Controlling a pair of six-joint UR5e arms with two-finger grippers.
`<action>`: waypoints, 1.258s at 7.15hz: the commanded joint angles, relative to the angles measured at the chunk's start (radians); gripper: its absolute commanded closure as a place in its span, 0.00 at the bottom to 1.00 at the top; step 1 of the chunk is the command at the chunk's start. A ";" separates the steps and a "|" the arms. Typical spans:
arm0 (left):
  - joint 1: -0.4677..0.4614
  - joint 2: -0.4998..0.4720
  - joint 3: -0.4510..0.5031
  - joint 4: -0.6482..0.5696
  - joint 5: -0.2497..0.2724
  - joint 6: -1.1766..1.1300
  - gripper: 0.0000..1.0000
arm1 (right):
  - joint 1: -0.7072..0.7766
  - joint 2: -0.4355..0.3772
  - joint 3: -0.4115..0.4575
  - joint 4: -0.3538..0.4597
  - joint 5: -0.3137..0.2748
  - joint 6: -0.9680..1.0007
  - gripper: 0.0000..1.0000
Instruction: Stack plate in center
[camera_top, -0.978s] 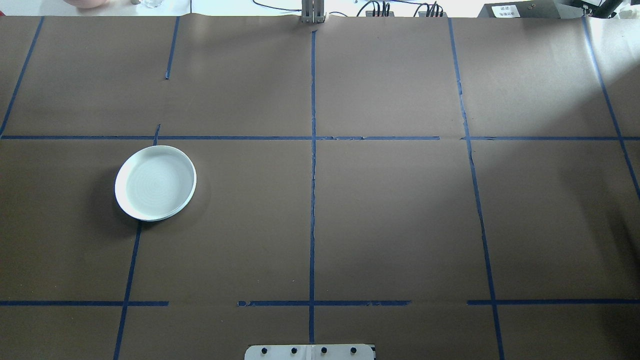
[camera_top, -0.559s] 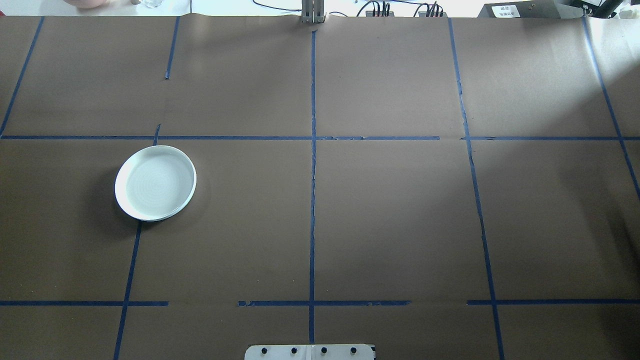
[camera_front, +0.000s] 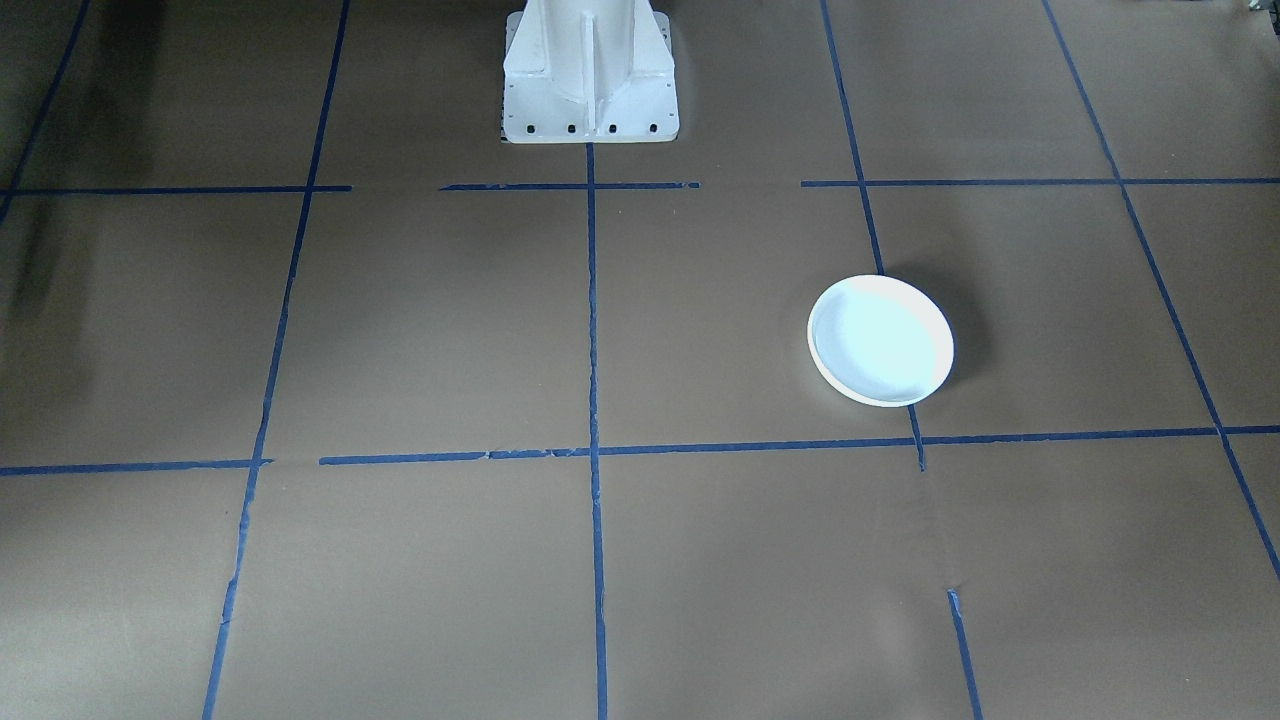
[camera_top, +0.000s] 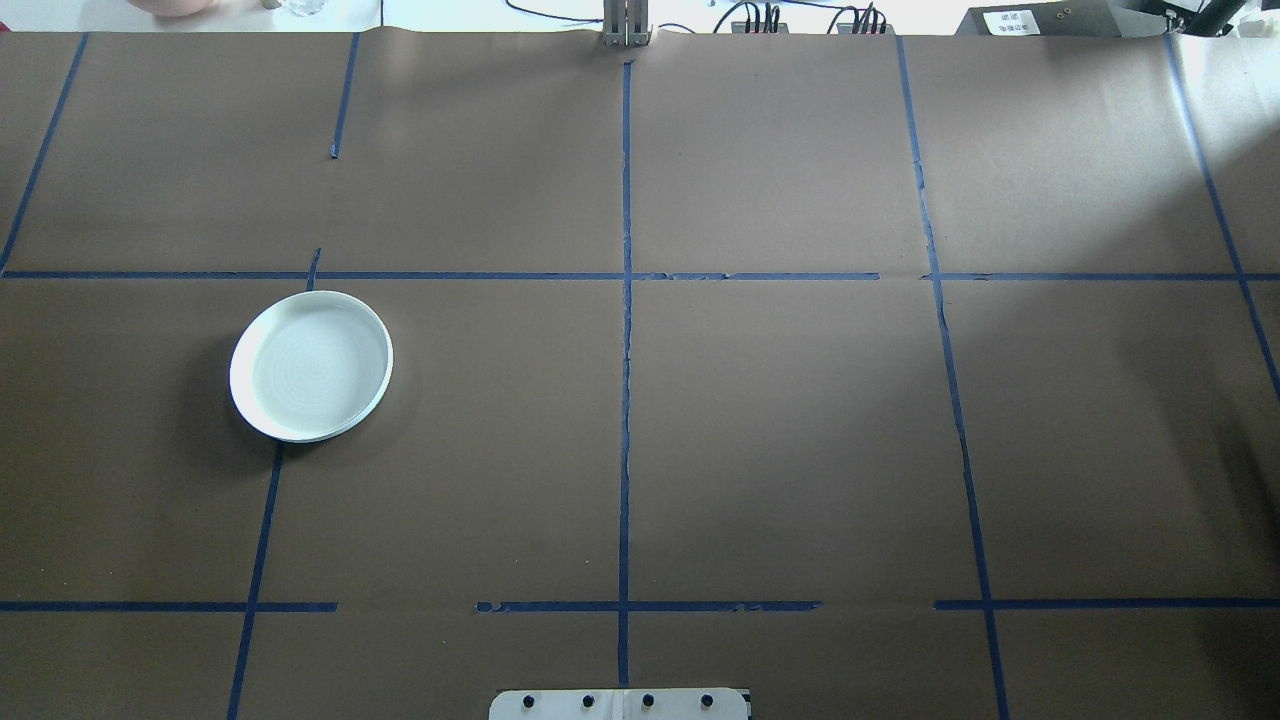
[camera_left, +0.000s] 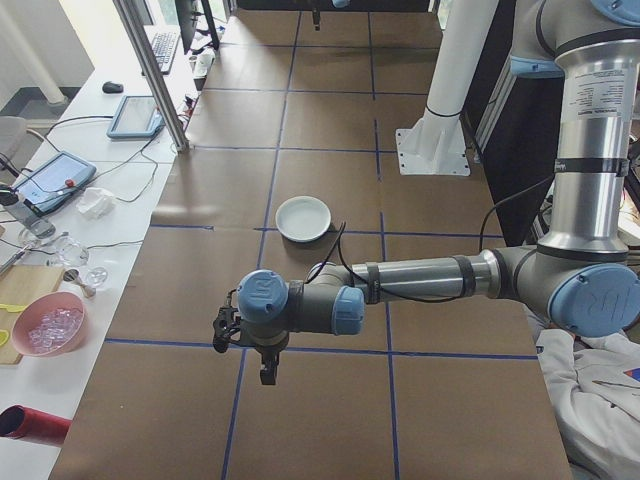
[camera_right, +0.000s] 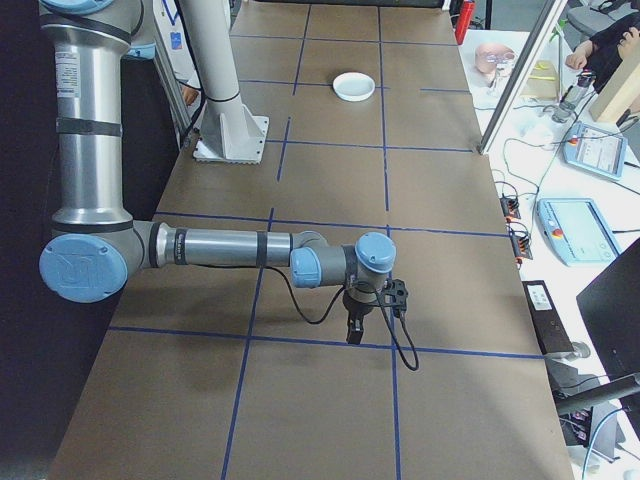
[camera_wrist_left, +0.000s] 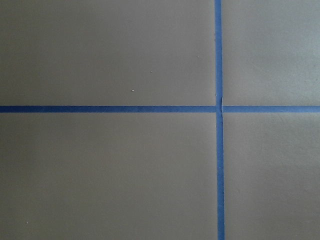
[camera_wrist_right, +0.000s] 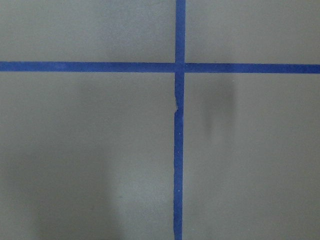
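Progress:
- Found one plate (camera_top: 311, 366) only, on the robot's left half of the table (camera_top: 800, 450), flat and upright.
- Sat over a left-hand line of the blue tape (camera_top: 262, 520), just short of the cross line on the far side, well apart from the central tape line.
- Noted a second rim line along its lower right edge in the overhead view. Could be two plates already nested, could be one rim and its shadow; couldn't tell.
- Saw a creamy outer edge around a pale blue inside in the front-facing view. Same doubt.
- Saw nothing lying at the middle crossing and no plate on the right half.
- Judged it as not done if the stack belongs in the middle, with pick, carry and set-down all left. If the plate on the left was the target stack, possibly done. Not enough here to call it.

Pincers:
- Left gripper (camera_left: 268, 372): hung pointing down from the left arm (camera_left: 420, 280), above bare paper near a tape crossing, well short of the plate. Touched nothing, carried nothing visible. Showed in the side view only, so couldn't tell finger spacing.
- Left wrist camera: tape cross and paper, no fingers in frame.
- Right gripper (camera_right: 352, 332): also pointing down off the right arm (camera_right: 220, 247), over bare paper just above a tape line, far from the plate. Nothing visible in it. Side view only again, so couldn't tell finger spacing.
- Right wrist camera: tape cross, faint shadow, no fingers.
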 joint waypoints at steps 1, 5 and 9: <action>0.001 -0.004 -0.025 0.057 0.001 0.009 0.00 | 0.000 0.000 0.001 0.000 0.000 0.000 0.00; 0.003 0.004 -0.013 0.054 0.012 0.011 0.00 | 0.000 0.000 0.001 0.000 0.000 0.000 0.00; 0.003 0.022 0.002 0.041 0.014 0.052 0.00 | 0.000 0.000 0.001 0.000 0.000 0.000 0.00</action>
